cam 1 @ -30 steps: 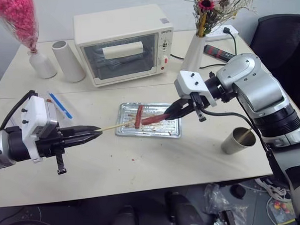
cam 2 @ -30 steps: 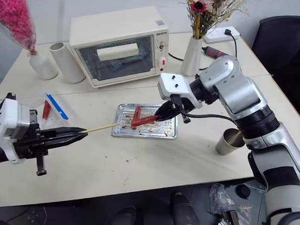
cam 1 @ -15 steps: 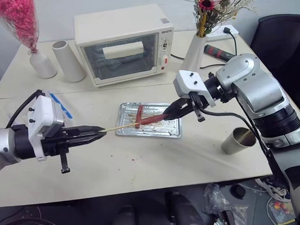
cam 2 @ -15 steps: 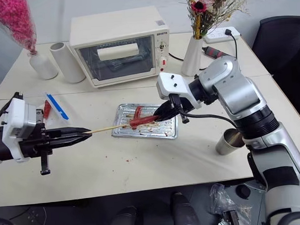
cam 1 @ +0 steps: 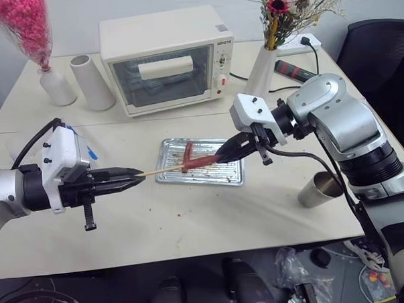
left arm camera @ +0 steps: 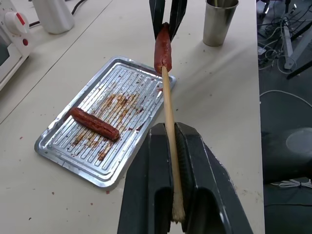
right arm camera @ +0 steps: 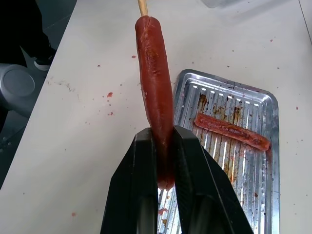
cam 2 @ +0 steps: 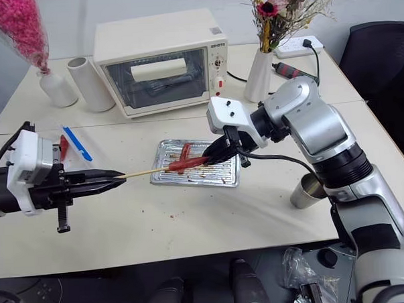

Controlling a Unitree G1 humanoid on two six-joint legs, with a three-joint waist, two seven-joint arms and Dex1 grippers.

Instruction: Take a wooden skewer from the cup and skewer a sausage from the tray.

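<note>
My left gripper (cam 1: pixel 140 174) is shut on the blunt end of the wooden skewer (cam 1: pixel 162 170), which points level toward the right. The skewer (left arm camera: pixel 168 109) has its tip at the near end of a dark red sausage (left arm camera: pixel 163 48); how deep it goes in I cannot tell. My right gripper (cam 1: pixel 223 155) is shut on the sausage's (right arm camera: pixel 155 73) other end and holds it well above the silver tray (cam 1: pixel 233 179). Another sausage (cam 1: pixel 188 151) lies in the tray. The tan cup (cam 1: pixel 319 188) stands at the right near the table's front edge.
A white toaster oven (cam 1: pixel 166 59) stands behind the tray, with a white cylinder (cam 1: pixel 92 82) and a vase of pink flowers (cam 1: pixel 51 81) to its left. A white flower vase (cam 1: pixel 260 72) and a power strip (cam 1: pixel 298 45) are at the back right. A clear bag with blue strips (cam 1: pixel 81 142) lies near my left arm.
The small gap between the skewer's tip and the sausage's end has closed. Both arms have hardly shifted, and both grips are unchanged.
</note>
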